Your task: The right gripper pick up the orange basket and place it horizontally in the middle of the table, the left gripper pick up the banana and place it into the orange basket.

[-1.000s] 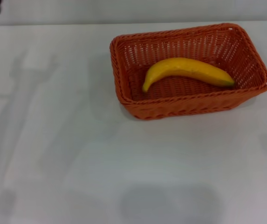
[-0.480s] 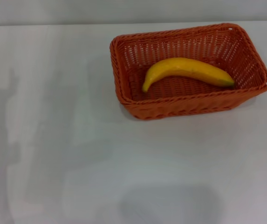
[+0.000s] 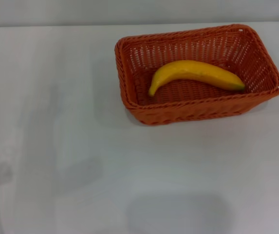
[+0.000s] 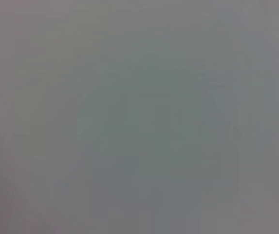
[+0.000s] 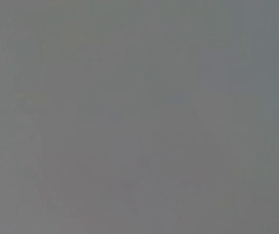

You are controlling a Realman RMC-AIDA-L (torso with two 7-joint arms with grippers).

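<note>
Both placements look done. Banana (image 3: 196,74) lying curved on the floor of the basket (image 3: 197,113), stem end toward the robot's left wall, dark tip toward the right wall, wholly inside the rim. Basket set lengthwise across the table (image 3: 81,146), upright, a little right of centre and toward the far edge rather than dead middle. Neither left nor right gripper anywhere in the head view; wrist views give only flat grey, so cannot tell whether either is wide, narrow or holding anything. Judged stage: the close of the task, arms clear of the work. Next move probably calls for nothing beyond parking, or at most nudging the basket nearer centre.
</note>
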